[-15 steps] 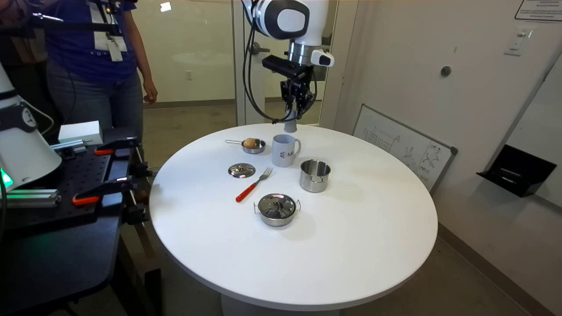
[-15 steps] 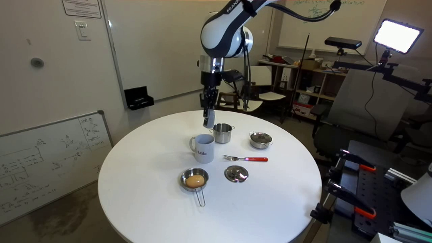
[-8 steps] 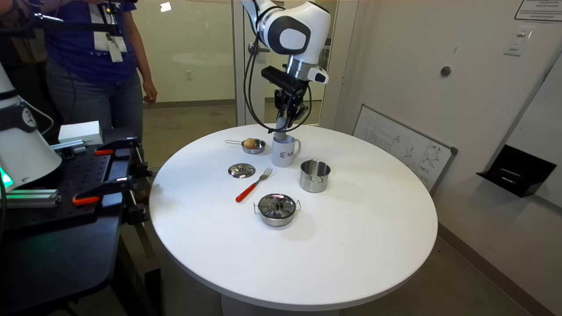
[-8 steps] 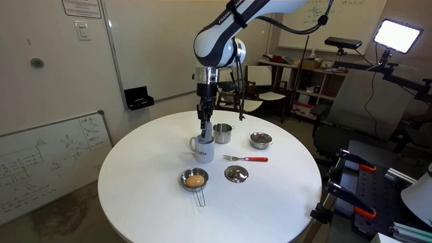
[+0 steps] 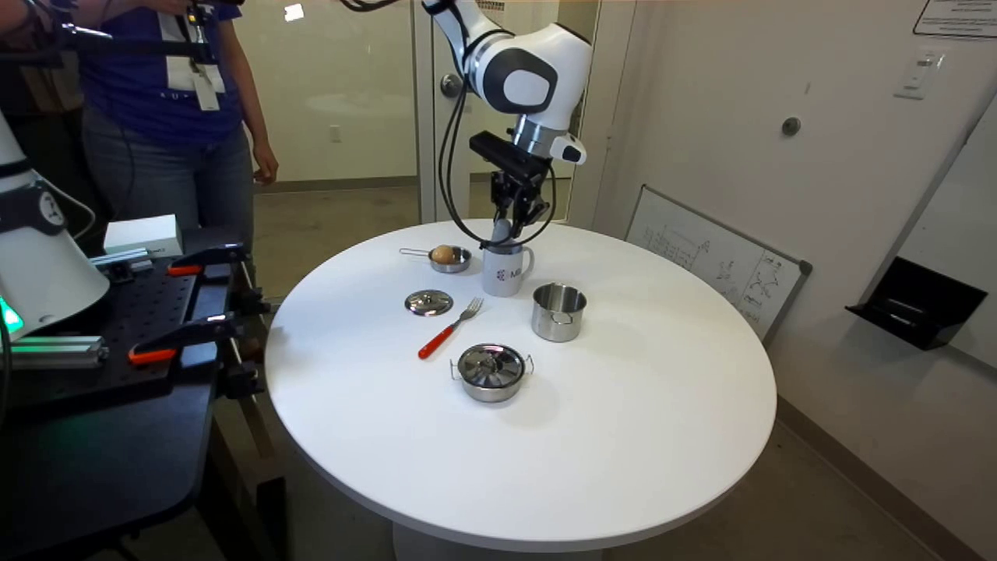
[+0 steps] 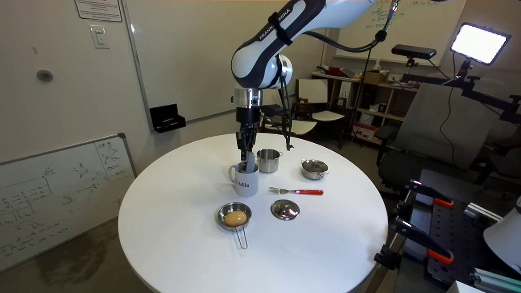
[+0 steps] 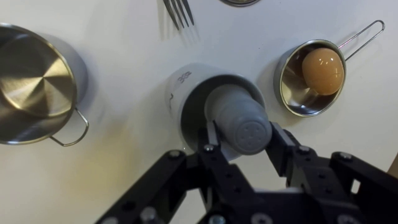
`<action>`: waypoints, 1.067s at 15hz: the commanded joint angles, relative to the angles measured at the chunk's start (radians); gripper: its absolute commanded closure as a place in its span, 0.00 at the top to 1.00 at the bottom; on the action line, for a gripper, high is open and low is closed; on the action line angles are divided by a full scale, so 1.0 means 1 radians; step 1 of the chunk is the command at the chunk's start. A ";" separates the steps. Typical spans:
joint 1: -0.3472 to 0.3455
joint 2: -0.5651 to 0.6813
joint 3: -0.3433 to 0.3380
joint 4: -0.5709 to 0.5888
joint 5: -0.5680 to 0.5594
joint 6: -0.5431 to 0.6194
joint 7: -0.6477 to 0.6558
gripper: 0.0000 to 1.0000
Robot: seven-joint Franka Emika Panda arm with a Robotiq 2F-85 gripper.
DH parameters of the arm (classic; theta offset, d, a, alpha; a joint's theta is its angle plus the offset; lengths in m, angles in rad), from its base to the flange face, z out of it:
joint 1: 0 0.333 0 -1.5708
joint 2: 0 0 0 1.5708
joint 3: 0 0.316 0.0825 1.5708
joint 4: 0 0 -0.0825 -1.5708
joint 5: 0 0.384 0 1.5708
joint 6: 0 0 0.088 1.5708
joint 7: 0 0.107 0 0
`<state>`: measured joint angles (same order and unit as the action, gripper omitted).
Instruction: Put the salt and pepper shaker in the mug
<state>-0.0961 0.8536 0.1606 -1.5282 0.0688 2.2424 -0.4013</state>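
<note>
Near the wrist view's middle, the hand (image 7: 244,130) pinches the shaker (image 7: 241,116) up high, likely so its low end fits in the mug (image 7: 182,90).

In an exterior view, a round white table (image 5: 639,452) takes up the lower middle of the frame. Near the middle of the frame, a white mug (image 5: 497,276) stands upright on it. Just left of the mug sits a little steel pan (image 5: 453,269). Lower down in the frame, a shiny lid (image 5: 428,302) lies flat, near a red-handled fork (image 5: 449,331). An open steel pot (image 5: 547,324) stands right of the mug, a bit lower. Below them all sits a short lidded pot (image 5: 489,393)
</note>
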 commanded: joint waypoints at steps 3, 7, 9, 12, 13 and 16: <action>0.032 0.052 -0.032 0.073 -0.022 -0.022 0.039 0.16; 0.056 0.079 -0.057 0.094 -0.041 -0.016 0.071 0.16; 0.065 0.095 -0.063 0.106 -0.048 -0.023 0.081 0.16; 0.074 0.116 -0.070 0.124 -0.055 -0.030 0.098 0.16; 0.076 0.121 -0.070 0.130 -0.056 -0.031 0.103 0.25; 0.081 0.124 -0.074 0.135 -0.057 -0.028 0.116 0.74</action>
<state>-0.0311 0.9533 0.1028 -1.4450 0.0347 2.2424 -0.3192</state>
